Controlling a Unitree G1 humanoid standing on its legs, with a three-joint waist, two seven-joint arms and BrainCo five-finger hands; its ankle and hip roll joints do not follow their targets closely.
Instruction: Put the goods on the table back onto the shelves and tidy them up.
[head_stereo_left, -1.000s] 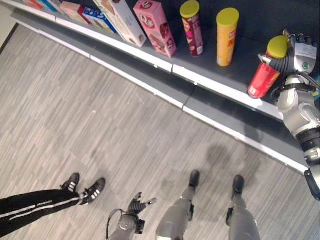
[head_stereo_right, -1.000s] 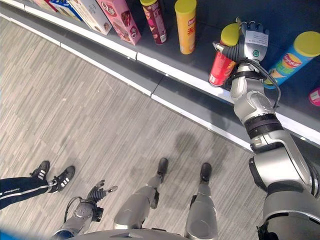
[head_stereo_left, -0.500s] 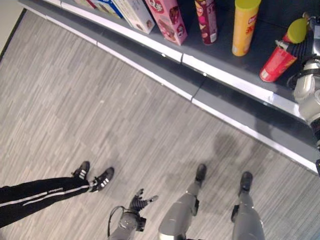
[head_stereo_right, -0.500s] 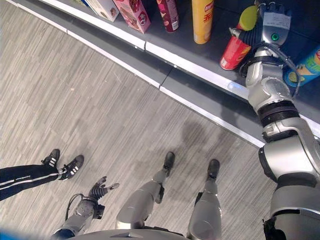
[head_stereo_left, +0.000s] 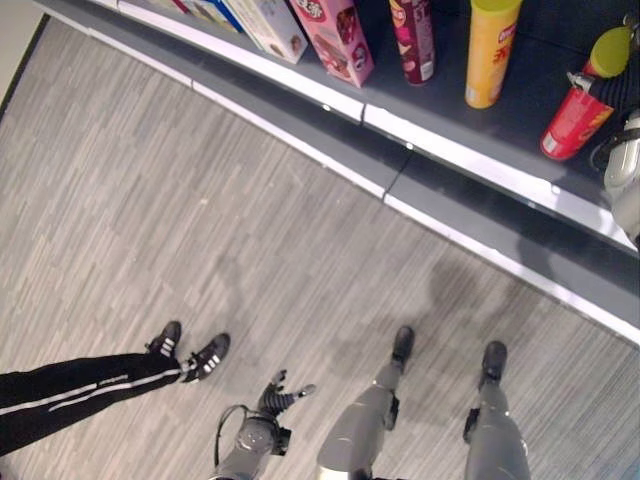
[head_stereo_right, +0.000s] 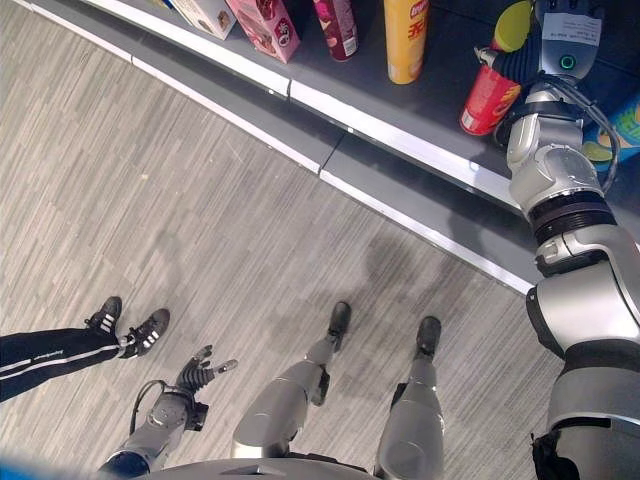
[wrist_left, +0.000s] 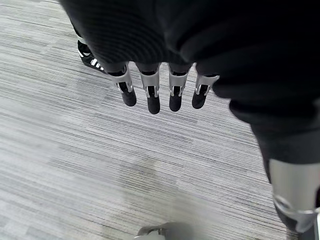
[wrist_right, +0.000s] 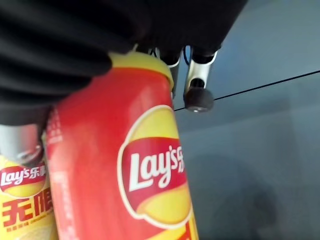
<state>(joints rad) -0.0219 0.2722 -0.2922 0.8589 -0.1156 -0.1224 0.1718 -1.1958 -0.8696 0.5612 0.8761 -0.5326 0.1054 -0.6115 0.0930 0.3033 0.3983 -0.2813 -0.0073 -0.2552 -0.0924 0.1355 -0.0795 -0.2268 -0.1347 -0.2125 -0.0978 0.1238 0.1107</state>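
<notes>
Since the earlier frames the right hand (head_stereo_right: 556, 35) has carried the red can (head_stereo_right: 492, 88) deeper over the shelf (head_stereo_right: 420, 95), away from its front lip. Its fingers curl round the can's upper part. The can stands upright, yellow lid toward the hand and base on the shelf near the orange can (head_stereo_left: 490, 55). The right wrist view adds the can's printed side pressed close under the palm. The left hand (wrist_left: 155, 90) hangs over the floor (head_stereo_left: 200, 220), fingers straight and slack, near a person's shoes (head_stereo_left: 190, 350).
</notes>
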